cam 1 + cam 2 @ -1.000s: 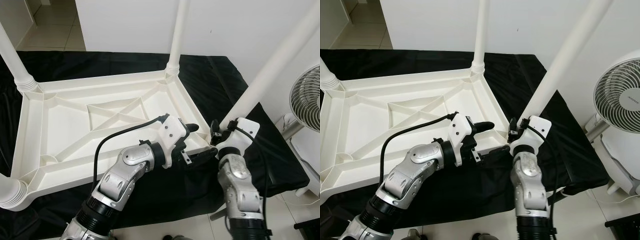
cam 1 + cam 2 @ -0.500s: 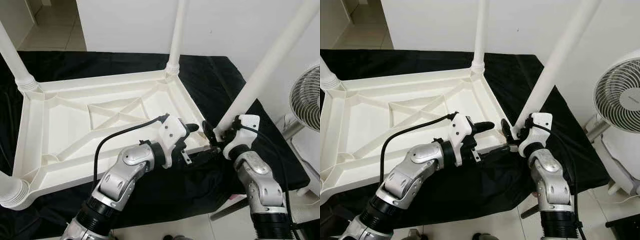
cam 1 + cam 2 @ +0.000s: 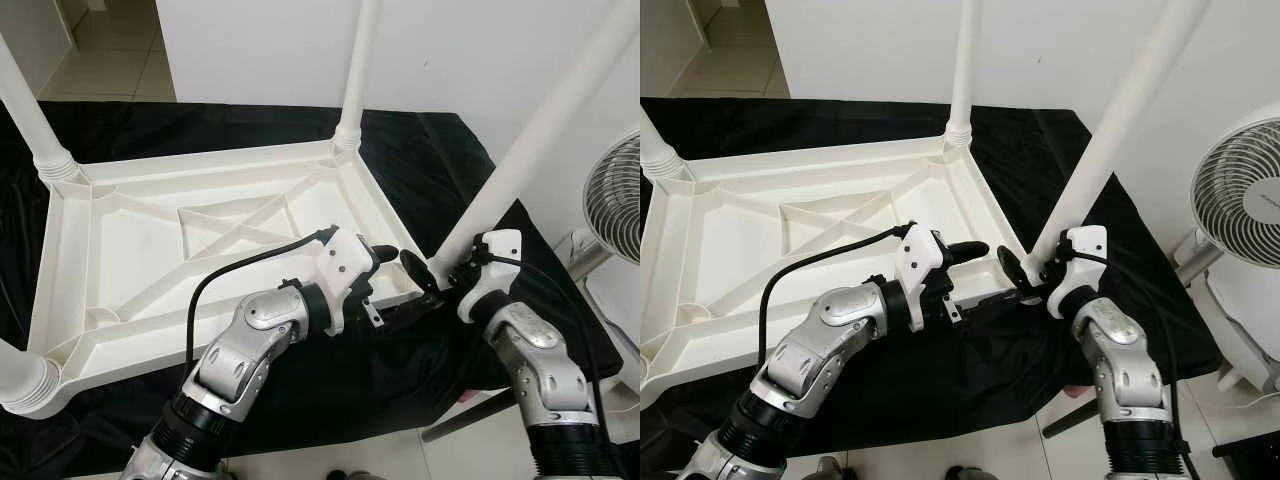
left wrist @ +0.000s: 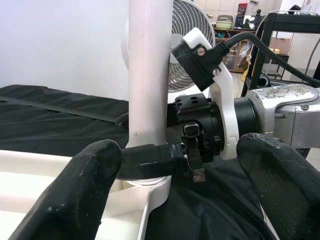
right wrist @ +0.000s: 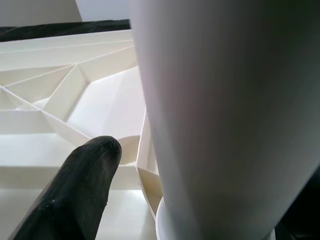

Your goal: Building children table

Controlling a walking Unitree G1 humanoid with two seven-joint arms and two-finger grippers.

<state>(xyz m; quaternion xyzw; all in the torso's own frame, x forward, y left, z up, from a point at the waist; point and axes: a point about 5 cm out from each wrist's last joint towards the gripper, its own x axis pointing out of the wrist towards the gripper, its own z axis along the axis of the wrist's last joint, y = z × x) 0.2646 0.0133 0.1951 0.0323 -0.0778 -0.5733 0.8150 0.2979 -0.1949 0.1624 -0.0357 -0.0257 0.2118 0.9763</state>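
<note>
Black cloth (image 3: 440,160) under upturned table (image 3: 200,240), centre frame. Right gripper (image 3: 1025,272) open at leg (image 3: 520,150) base at lower-right corner; leg slants toward upper right. Left gripper (image 3: 385,285) spread open just left of it, holding nothing.

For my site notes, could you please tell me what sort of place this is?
Most likely a room in a home: tiled floor, plain white wall, and a standing fan beside an upturned white plastic table on a black cloth.
</note>
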